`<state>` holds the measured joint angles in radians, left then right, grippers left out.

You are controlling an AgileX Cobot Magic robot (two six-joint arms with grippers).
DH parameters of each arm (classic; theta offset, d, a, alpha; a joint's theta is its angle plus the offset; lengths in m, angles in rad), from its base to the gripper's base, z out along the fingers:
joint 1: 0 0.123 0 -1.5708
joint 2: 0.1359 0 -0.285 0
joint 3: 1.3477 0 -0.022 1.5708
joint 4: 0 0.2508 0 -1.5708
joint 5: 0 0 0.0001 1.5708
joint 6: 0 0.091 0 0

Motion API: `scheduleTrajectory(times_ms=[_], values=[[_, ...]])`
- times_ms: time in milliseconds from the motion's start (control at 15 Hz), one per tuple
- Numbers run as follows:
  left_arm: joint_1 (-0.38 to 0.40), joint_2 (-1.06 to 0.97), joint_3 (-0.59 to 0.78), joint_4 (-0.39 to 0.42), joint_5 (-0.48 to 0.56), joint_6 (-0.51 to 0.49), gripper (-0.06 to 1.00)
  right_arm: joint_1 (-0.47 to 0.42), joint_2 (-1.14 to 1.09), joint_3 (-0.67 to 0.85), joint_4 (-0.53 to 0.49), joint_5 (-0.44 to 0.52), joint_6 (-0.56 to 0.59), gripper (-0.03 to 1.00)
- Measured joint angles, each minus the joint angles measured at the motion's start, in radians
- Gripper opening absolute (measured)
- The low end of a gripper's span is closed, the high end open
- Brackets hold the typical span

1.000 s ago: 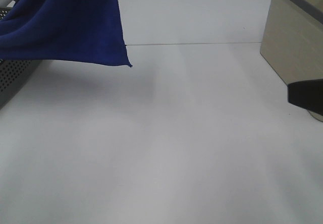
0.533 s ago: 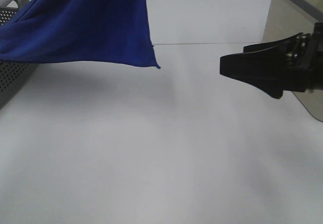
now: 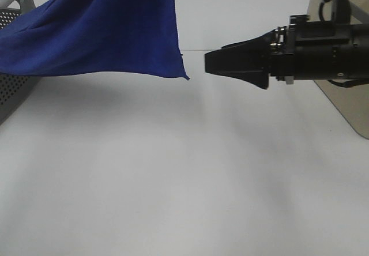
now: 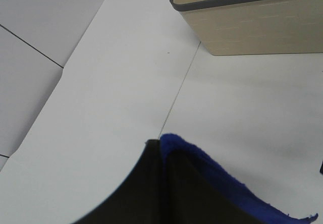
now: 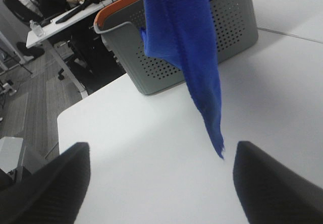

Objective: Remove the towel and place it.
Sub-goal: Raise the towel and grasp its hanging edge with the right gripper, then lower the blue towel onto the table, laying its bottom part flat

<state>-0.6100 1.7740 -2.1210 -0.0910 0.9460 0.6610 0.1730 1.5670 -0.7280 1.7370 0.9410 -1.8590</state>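
Note:
The deep-blue towel [image 3: 98, 31] hangs in the air at the upper left, its top running out of the frame and its lower corner pointing down-right above the white table [image 3: 173, 175]. In the left wrist view my left gripper [image 4: 160, 147] is shut on the towel [image 4: 217, 181], blue cloth bulging beside the black finger. My right gripper [image 3: 209, 63] reaches in from the right, level, its tip just short of the towel's hanging corner. Through the right wrist view its jaws [image 5: 162, 146] stand wide open and empty, with the towel [image 5: 186, 37] dangling ahead of them.
A grey perforated basket [image 3: 11, 89] stands at the left edge, behind the towel [image 5: 237, 37]. A beige bin [image 3: 346, 103] with a grey rim sits at the right, behind my right arm [image 4: 252, 22]. Desks and chairs lie beyond the table's edge.
My right gripper has come in from the right edge and travelled left toward the towel's corner. The towel has swung to the right.

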Motion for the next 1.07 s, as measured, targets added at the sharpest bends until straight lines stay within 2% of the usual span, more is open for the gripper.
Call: scheduleTrajectory(times_ms=[200, 267, 667, 800, 933, 1067], values=[[0.0, 0.0, 0.0, 0.0, 0.0, 0.0, 0.0, 0.121, 0.016, -0.091, 0.001, -0.234, 0.01, 0.76], [0.0, 0.0, 0.0, 0.0, 0.0, 0.0, 0.0, 0.141, 0.028, -0.116, 0.001, -0.28, 0.01, 0.76], [0.0, 0.0, 0.0, -0.007, 0.0, 0.0, 0.0, 0.259, 0.187, -0.27, 0.001, -0.302, 0.019, 0.76], [0.0, 0.0, 0.0, -0.007, 0.0, 0.0, 0.0, 0.264, 0.204, -0.271, 0.001, -0.311, 0.029, 0.74], [0.0, 0.0, 0.0, -0.007, 0.0, 0.0, 0.0, 0.264, 0.205, -0.271, 0.001, -0.311, 0.029, 0.63], [0.0, 0.0, 0.0, -0.007, 0.0, 0.0, 0.0, 0.264, 0.205, -0.271, 0.001, -0.311, 0.029, 0.3]])
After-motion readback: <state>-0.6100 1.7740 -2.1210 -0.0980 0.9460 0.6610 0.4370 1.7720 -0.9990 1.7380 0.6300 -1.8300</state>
